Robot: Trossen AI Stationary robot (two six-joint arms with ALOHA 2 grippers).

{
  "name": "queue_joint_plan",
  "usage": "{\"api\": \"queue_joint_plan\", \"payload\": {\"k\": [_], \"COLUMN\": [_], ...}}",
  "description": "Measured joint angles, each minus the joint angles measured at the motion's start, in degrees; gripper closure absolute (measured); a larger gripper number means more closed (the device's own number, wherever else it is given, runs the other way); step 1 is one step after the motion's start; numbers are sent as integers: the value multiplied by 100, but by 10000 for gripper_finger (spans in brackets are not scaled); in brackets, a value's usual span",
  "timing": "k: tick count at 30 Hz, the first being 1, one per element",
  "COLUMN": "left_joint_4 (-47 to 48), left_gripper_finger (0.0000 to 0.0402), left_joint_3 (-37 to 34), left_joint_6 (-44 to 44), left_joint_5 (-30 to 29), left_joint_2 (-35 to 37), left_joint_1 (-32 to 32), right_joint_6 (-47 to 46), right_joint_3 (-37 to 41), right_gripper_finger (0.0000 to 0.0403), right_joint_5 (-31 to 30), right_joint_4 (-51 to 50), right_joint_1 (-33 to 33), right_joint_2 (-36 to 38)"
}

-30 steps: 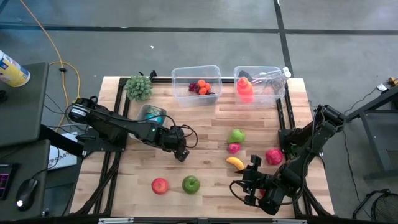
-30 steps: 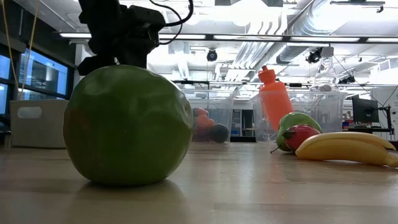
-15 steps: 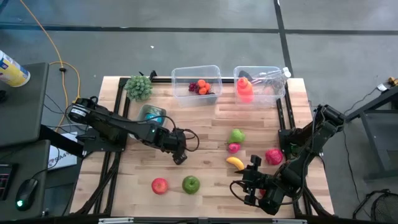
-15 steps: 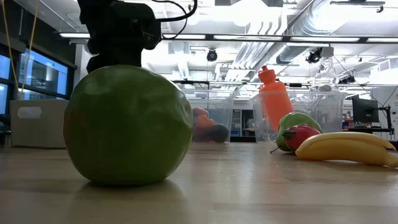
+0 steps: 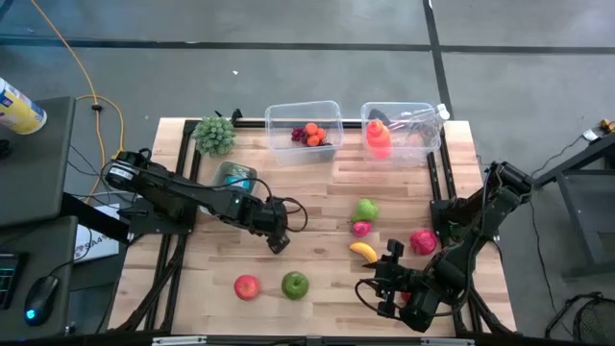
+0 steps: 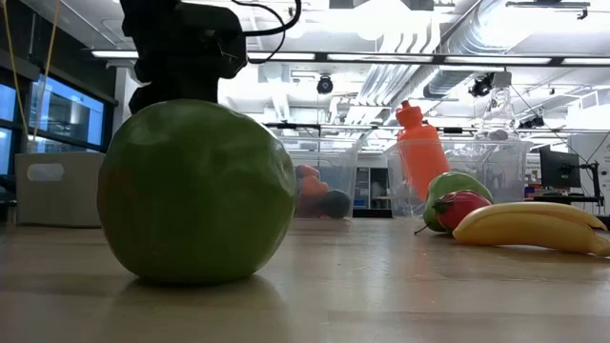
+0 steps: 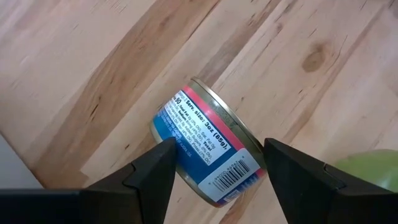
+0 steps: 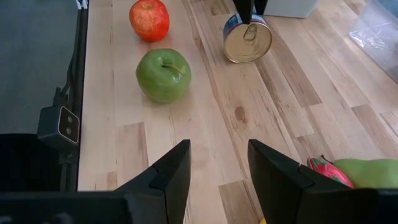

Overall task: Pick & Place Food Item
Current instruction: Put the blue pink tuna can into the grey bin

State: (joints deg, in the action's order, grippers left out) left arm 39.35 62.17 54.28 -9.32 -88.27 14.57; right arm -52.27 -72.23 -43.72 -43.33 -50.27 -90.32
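A small can (image 7: 208, 152) with a blue and pink label is held in my left gripper above the wooden table; the right wrist view shows its round metal lid (image 8: 247, 42). My left gripper (image 7: 219, 143) is closed on it and points down, one finger on either side, with both touching the can. In the high view this gripper (image 5: 280, 242) hides the can. My right gripper (image 5: 370, 288) waits open near the table's near edge, to the right of the green apple (image 5: 295, 284).
A red apple (image 5: 247, 286) lies left of the green apple (image 6: 195, 191). A banana (image 5: 362, 252), a green pear (image 5: 366, 209) and red fruits lie to the right. Two clear bins (image 5: 304, 132) (image 5: 402, 128), an orange bottle (image 5: 378, 137) and a green plant (image 5: 214, 135) stand along the far edge.
My left gripper has shifted slightly toward the near edge with the can in its grip, then kept still. Nothing on the table has moved.
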Motion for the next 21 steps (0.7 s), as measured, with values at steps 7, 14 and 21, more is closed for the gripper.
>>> {"api": "queue_joint_plan", "payload": {"k": [7, 14, 21], "left_joint_4": [-7, 14, 20], "left_gripper_finger": [172, 172, 172], "left_joint_3": [-2, -12, -15], "left_joint_6": [-1269, -2408, -2793], "left_joint_5": [10, -340, -401], "left_joint_2": [0, -4, -9], "left_joint_1": [103, 336, 461], "right_joint_6": [0, 0, 0], "right_joint_3": [0, 0, 0], "right_gripper_finger": [254, 254, 254], "right_joint_5": [18, 20, 20], "right_joint_4": [-2, 0, 0], "right_joint_1": [1, 1, 0], "right_joint_2": [0, 0, 0]}}
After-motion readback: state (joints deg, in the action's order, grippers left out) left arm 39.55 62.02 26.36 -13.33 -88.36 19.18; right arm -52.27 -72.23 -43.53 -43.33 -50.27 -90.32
